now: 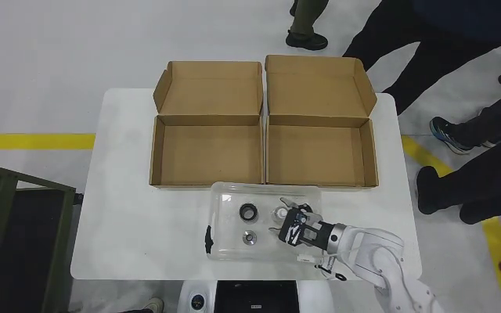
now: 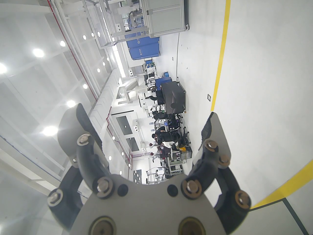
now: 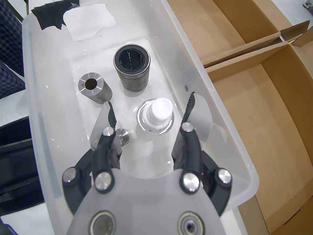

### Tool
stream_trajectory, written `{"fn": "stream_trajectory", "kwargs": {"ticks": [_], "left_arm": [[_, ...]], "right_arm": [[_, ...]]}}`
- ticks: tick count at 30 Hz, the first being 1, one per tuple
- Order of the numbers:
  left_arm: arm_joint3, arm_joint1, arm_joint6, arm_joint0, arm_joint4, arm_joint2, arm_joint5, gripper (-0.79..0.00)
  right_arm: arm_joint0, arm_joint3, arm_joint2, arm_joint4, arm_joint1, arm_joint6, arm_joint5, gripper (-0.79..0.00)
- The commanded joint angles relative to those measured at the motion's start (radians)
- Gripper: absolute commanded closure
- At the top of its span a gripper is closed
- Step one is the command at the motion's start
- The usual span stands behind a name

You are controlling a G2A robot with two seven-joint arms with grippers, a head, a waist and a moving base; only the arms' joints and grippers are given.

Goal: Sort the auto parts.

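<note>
1. The floor is pale grey with a yellow line running along it; the left wrist view looks out into a bright hall with a glazed metal-framed enclosure standing on that floor.
2. The surface is white with rounded corners; a dark green frame stands just beside it on the robot's left.
3. Two brown cardboard boxes sit side by side and touching on the far half of the surface, the left box and the right box; both are open, with lids folded back away from the robot.
4. A clear plastic bin lies just in front of the boxes, nearer the robot; a strip of black tape and a scrap of white paper stick to one end wall.
5. The right pincer is above the bin, spread wide and holding nothing; its fingers show either side of the white part in its wrist view.
6. The left pincer points out at the hall, also spread wide with nothing between its fingers.
7. A dark cylindrical bearing with a black bore stands upright on the bin floor.
8. A smaller steel sleeve stands upright just beside the bearing.
9. A white plastic part stands on a clear round base, near the bearing.
10. A small steel stud lies beside that base, close to one finger in the right wrist view.
</note>
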Motion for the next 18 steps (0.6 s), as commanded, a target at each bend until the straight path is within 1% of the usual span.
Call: {"fn": "stream_trajectory", "kwargs": {"ticks": [1, 2, 5, 8, 9, 11, 13, 18], "left_arm": [[0.0, 0.0, 0.0, 0.0, 0.0, 0.0, 0.0, -0.785], [0.0, 0.0, 0.0, 0.0, 0.0, 0.0, 0.0, -0.785], [0.0, 0.0, 0.0, 0.0, 0.0, 0.0, 0.0, -0.785], [0.0, 0.0, 0.0, 0.0, 0.0, 0.0, 0.0, -0.785], [0.0, 0.0, 0.0, 0.0, 0.0, 0.0, 0.0, -0.785], [0.0, 0.0, 0.0, 0.0, 0.0, 0.0, 0.0, -0.785], [0.0, 0.0, 0.0, 0.0, 0.0, 0.0, 0.0, -0.785], [0.0, 0.0, 0.0, 0.0, 0.0, 0.0, 0.0, -0.785]], "right_arm": [[0.003, 0.006, -0.006, -0.001, 0.001, 0.002, 0.0, -0.422], [0.004, 0.01, -0.008, -0.002, 0.001, 0.003, 0.001, -0.391], [0.009, 0.02, -0.014, 0.0, 0.002, 0.0, -0.001, -0.345], [0.013, 0.026, -0.016, 0.005, 0.003, -0.002, 0.001, -0.32], [0.014, 0.027, -0.016, 0.007, 0.004, -0.003, 0.001, -0.292], [0.016, 0.027, -0.014, 0.017, 0.005, -0.006, 0.0, -0.188], [0.016, 0.024, -0.006, 0.031, 0.006, -0.012, -0.004, -0.006], [0.001, -0.004, 0.022, 0.094, 0.012, -0.026, -0.026, 0.0]]}}
